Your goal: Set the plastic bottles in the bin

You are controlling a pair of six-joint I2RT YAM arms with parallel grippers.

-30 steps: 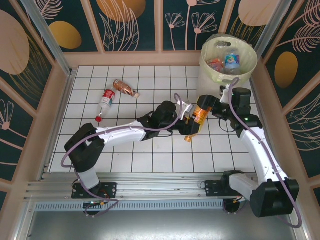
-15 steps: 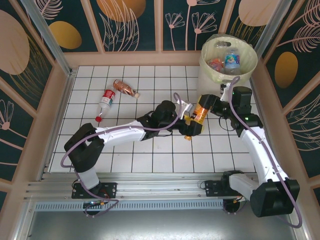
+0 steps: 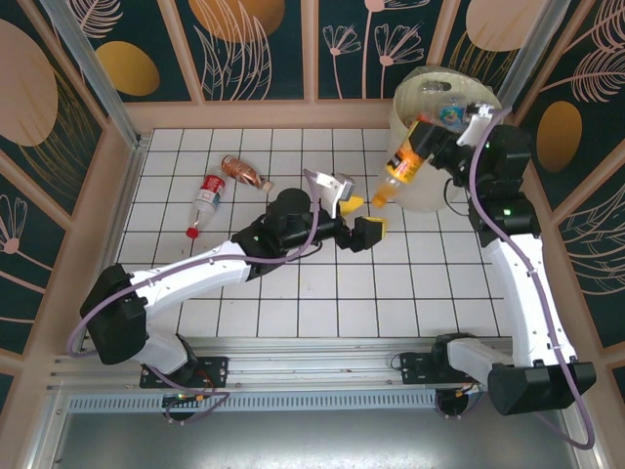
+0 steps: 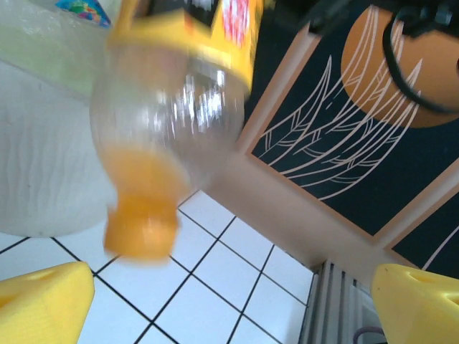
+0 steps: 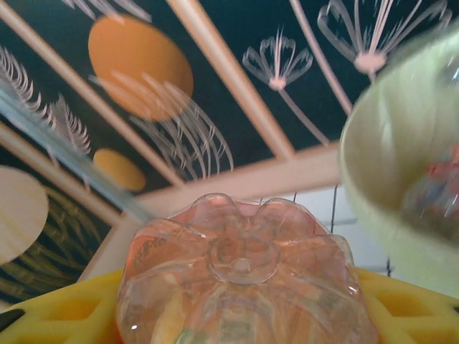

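Observation:
An orange-capped bottle [image 3: 403, 166] with an orange label hangs cap-down beside the left wall of the cream bin [image 3: 402, 107]. My right gripper [image 3: 422, 151] holds its upper end. In the right wrist view its ribbed base [image 5: 240, 276] sits between the yellow fingers [image 5: 50, 319], with the bin [image 5: 380, 165] to the right. My left gripper [image 3: 359, 219] stands open and holds nothing, below and left of the bottle. Its wrist view looks up at the blurred bottle [image 4: 168, 115] above the yellow fingertips [image 4: 43, 301]. Two bottles [image 3: 208, 193] [image 3: 244, 173] lie on the tiles at far left.
Inside the bin lie a blue-labelled bottle [image 3: 452, 115] and a red one [image 3: 422, 125]. A wooden frame [image 3: 264, 114] with dark patterned panels walls the white tiled floor [image 3: 293, 293]. A metal rail [image 3: 293, 366] runs along the near edge.
My left gripper opened, let go of the orange bottle and drew back to the left. My right gripper closed on the bottle and carried it up toward the bin.

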